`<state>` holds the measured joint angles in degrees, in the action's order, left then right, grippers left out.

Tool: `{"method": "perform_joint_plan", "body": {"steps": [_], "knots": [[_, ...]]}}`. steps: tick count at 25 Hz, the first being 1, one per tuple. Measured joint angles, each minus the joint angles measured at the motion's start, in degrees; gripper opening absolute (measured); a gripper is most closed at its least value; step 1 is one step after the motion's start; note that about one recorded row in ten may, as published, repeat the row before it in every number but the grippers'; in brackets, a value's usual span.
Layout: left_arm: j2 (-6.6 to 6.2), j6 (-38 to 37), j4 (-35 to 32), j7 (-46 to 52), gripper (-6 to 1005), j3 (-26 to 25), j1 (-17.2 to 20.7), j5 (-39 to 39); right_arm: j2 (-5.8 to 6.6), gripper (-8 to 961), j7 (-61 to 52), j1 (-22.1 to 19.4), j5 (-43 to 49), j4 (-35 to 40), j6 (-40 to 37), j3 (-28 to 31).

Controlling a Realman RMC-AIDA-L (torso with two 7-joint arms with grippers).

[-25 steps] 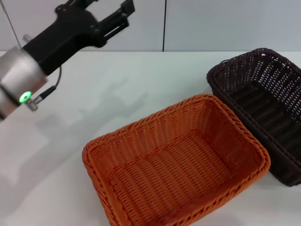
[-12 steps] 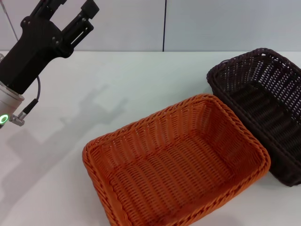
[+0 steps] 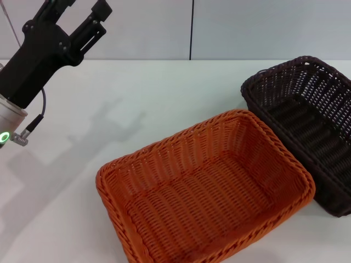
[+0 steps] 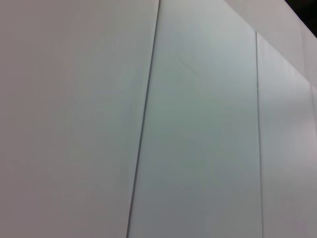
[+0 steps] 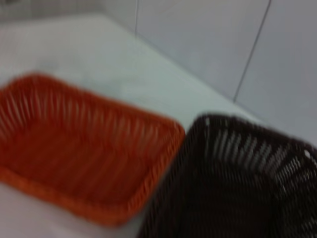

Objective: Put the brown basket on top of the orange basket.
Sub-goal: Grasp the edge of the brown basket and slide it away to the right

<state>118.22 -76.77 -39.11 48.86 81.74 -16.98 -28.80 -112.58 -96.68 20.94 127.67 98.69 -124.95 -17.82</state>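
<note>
Barely shifted since 0.5 s ago: left tool [image 3: 77,8] raised far left, fingers spread, empty. Orange basket [image 3: 204,193] near centre on table [image 3: 137,98], touching brown basket [image 3: 310,123] at right.

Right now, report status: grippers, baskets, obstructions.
Left gripper raised at far left, fingers open, empty. Right gripper not in view. Brown basket on table beside orange basket, rims touching, not stacked. Nothing on or in either basket.
</note>
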Motion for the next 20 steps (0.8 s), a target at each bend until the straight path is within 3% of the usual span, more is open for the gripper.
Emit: {"method": "perform_joint_plan", "body": {"steps": [7, 11, 16, 18, 20], "knots": [[0.30, 0.14, 1.64, 0.00, 814, -0.63, -0.76, 0.10, 0.43, 774, 1.08, 1.91, 5.39, -1.33, 1.04, -0.18], [0.36, 0.21, 3.16, -0.01, 814, -0.62, -1.55, 0.48, -0.03, 774, -5.47, 2.32, 5.09, -2.82, 2.42, 2.78], [0.31, 0.35, 5.68, -0.98, 814, -0.60, -2.77, 1.65, -3.49, 774, -13.27, 0.68, 2.76, -1.13, 5.09, 9.71], [0.20, 0.47, 6.21, -1.22, 814, -0.58, -3.29, 1.89, -5.67, 774, -17.45, -0.93, -0.45, 0.06, 5.97, 15.47], [0.08, 1.22, 6.41, -2.11, 814, -0.69, -4.09, 2.01, -6.14, 774, -18.40, -1.76, -2.05, -0.17, 6.02, 17.34]]}}
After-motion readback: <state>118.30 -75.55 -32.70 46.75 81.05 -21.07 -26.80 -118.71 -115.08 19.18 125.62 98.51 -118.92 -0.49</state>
